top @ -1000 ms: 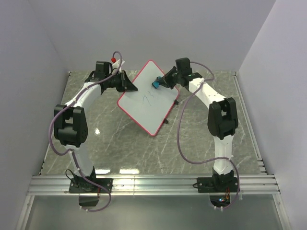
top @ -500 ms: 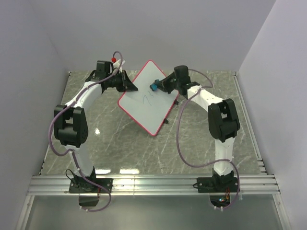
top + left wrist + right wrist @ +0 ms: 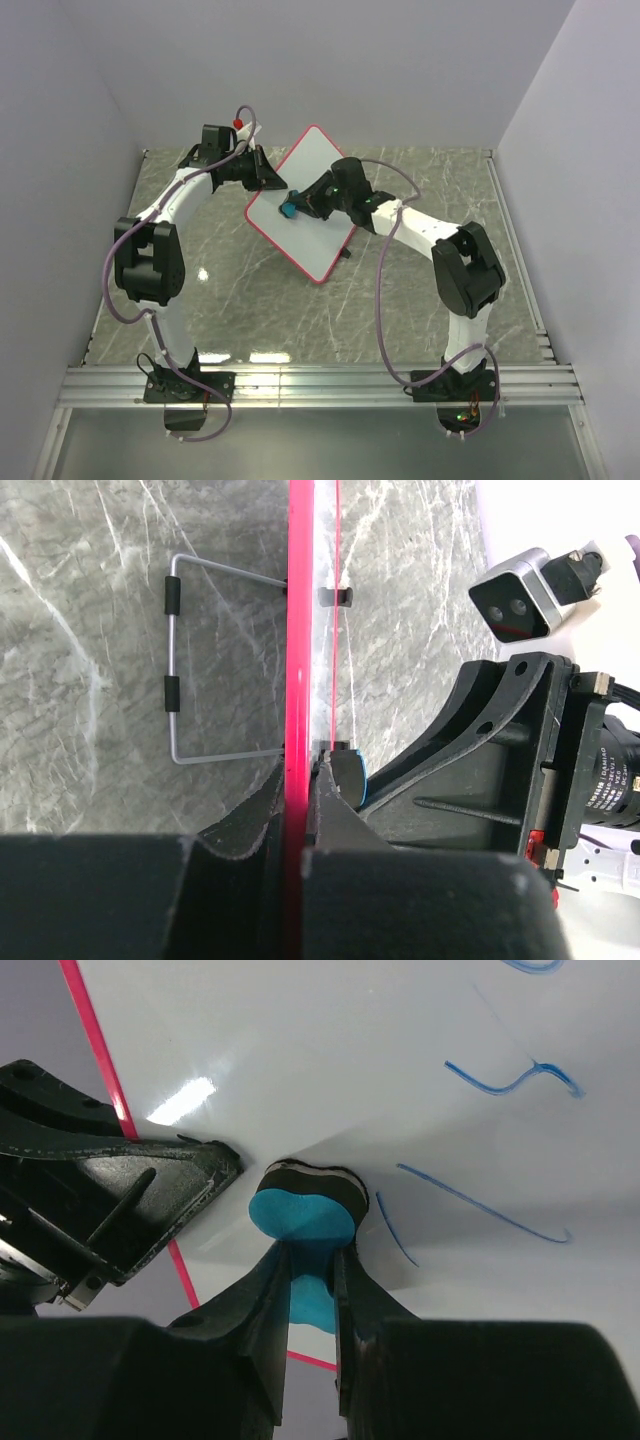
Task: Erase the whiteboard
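Grey marble table (image 3: 420, 300) is running across the near side, and the whiteboard (image 3: 322, 250) is sitting around the middle-back of it, between the two arms. From overhead it's showing up as a diamond, one corner pointing at the arm bases and the opposite one at the back wall. It seems to be leaning up off the table rather than lying flat, writing face aiming up and toward the right arm, so foreshortening is making it hard to say which pair of edges is the long one. The right gripper (image 3: 297, 206) is squeezing the blue eraser (image 3: 300, 1216) between nearly closed fingers and pressing its dark felt face onto the board near the left corner, which looks like mid-wipe. The blue marker strokes (image 3: 480, 1205) are sitting just beside the felt, not yet wiped. A bit further back, the left gripper (image 3: 268, 182) is pinching the red rim (image 3: 298, 630), jaws closed to the board's thickness, probably bracing it so it isn't sliding under the eraser's push. The wire stand (image 3: 172, 660) is sticking out of the back.
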`<state>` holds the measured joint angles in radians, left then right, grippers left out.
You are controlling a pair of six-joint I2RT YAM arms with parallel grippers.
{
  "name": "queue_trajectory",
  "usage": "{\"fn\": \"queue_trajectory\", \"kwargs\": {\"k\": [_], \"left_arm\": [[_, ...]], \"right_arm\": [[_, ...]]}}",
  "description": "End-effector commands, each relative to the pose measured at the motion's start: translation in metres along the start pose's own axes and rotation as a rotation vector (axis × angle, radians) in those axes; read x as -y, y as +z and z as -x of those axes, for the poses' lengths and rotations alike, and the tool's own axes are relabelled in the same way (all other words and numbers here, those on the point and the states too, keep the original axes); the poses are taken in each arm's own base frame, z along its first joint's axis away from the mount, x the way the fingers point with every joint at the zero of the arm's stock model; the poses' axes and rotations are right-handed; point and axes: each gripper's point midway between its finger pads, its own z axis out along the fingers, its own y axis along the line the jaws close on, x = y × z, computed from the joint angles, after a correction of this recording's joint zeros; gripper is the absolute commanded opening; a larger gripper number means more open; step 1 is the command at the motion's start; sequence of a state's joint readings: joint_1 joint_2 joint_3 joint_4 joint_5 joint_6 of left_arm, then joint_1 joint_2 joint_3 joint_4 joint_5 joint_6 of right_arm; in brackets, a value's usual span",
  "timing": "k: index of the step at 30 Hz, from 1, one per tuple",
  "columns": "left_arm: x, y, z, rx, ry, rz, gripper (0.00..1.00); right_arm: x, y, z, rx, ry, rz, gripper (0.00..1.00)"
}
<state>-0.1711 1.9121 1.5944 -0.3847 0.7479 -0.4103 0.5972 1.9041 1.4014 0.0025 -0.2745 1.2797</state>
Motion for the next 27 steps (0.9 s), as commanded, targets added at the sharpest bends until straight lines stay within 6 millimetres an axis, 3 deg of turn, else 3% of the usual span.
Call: {"fn": "queue_trajectory", "kwargs": {"k": [1,4,5,7,8,11,12,16,18,21,25,27], "left_arm": [[-0.026,0.023,-0.010,-0.020,0.102,0.141,0.00],[-0.023,0.021,-0.009,-0.017,0.101,0.142,0.00],[-0.022,0.020,-0.009,-0.017,0.103,0.138,0.00],[-0.021,0.018,-0.010,-0.018,0.104,0.144,0.00],[-0.022,0.017,-0.010,-0.020,0.102,0.147,0.00],[-0.020,0.014,-0.013,-0.028,0.101,0.154,0.00],[-0.019,0.013,-0.014,-0.030,0.100,0.150,0.00],[-0.012,0.010,-0.018,-0.034,0.101,0.152,0.00],[-0.011,0.011,-0.022,-0.043,0.100,0.156,0.00],[-0.006,0.010,-0.026,-0.045,0.101,0.159,0.00],[-0.005,0.011,-0.030,-0.043,0.093,0.157,0.00],[-0.006,0.012,-0.031,-0.042,0.088,0.157,0.00]], "right_arm": [[0.054,0.008,-0.044,-0.131,-0.014,-0.165,0.00],[0.078,0.008,-0.025,-0.086,-0.018,-0.230,0.00],[0.087,0.006,-0.003,-0.050,0.005,-0.242,0.00],[0.105,0.005,0.021,-0.008,0.039,-0.276,0.00],[0.116,0.000,0.050,0.047,0.060,-0.299,0.00],[0.121,-0.004,0.094,0.119,0.058,-0.335,0.00],[0.118,-0.005,0.120,0.155,0.071,-0.331,0.00],[0.102,0.000,0.168,0.207,0.066,-0.300,0.00],[0.090,0.009,0.182,0.214,0.060,-0.276,0.00],[0.077,0.018,0.187,0.203,0.062,-0.246,0.00],[0.065,0.023,0.158,0.164,0.064,-0.199,0.00],[0.059,0.022,0.129,0.126,0.055,-0.187,0.00]]}}
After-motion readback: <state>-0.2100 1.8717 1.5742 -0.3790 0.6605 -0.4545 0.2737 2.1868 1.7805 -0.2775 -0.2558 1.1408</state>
